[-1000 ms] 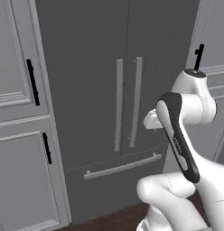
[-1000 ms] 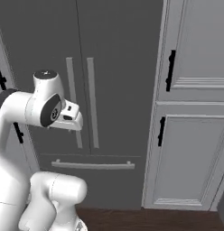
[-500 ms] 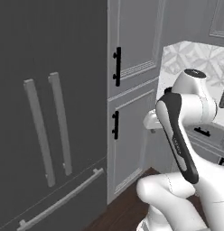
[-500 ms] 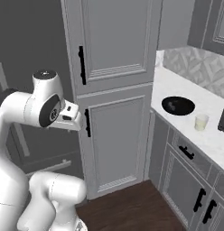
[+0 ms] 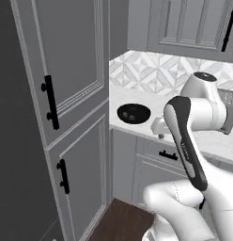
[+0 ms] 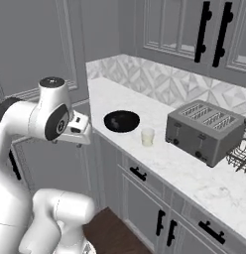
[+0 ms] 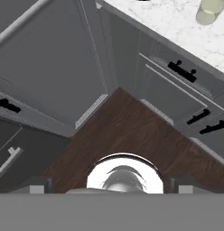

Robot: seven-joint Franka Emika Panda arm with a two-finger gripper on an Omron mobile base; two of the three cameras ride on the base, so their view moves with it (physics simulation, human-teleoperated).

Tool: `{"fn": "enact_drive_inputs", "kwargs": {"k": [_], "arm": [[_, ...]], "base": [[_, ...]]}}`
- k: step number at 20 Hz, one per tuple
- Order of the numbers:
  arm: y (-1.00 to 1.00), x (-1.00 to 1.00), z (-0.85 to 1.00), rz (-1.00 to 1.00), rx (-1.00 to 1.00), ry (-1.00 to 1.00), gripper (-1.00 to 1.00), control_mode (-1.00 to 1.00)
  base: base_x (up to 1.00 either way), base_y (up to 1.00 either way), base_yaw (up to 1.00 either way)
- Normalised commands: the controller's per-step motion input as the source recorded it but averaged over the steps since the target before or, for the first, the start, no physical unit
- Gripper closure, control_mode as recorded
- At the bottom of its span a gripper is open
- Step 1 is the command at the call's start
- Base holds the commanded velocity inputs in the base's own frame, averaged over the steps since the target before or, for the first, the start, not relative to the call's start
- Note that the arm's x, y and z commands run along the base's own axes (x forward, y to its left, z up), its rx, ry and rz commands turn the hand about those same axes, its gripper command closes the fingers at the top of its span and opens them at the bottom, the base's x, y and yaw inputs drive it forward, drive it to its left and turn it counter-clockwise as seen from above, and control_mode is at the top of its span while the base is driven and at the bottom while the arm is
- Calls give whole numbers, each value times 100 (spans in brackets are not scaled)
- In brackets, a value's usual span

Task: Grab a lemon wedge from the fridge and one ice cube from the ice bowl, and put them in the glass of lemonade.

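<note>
Right now the bowl (image 6: 122, 121) and the glass (image 6: 147, 136) sit on the marble counter (image 6: 194, 171), and that is what the coming move turns on. In the right base view the gripper (image 6: 81, 130) hangs off the counter's near-left edge, with the bowl just to its right and a little farther in, and the glass beyond the bowl, farther right again. Bowl and glass stand near each other but apart, the glass between the bowl and the toaster (image 6: 204, 130). From the left base view the bowl (image 5: 133, 113) lies left of the arm, near the counter's left end beside the tall cabinet (image 5: 66, 113).

The hand points down at the wooden floor (image 7: 127, 135), so the counter is up and to the side of where the fingers aim; in the hand view the glass (image 7: 209, 10) sits at the top right corner. The jaws stand wide apart and hold nothing.

My reading is that the bowl is the nearer target, a short reach right and up over the counter edge. No lemon wedge is in the jaws, and the ice in the bowl is too dark to make out.
</note>
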Motion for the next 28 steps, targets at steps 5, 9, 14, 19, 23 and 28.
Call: {"fn": "enact_drive_inputs", "kwargs": {"k": [5, 9, 14, 19, 23, 28], "arm": [[0, 0, 0, 0, 0, 0, -100, 100], [0, 0, 0, 0, 0, 0, -100, 100], [0, 0, 0, 0, 0, 0, -100, 100], [0, 0, 0, 0, 0, 0, -100, 100], [0, 0, 0, 0, 0, 0, -100, 100], [40, 70, -41, 0, -3, 12, -100, -100]], "base": [[100, 0, -18], [89, -12, -16], [46, -2, -8], [38, 2, 0], [28, 0, 0], [9, 4, 0]]}}
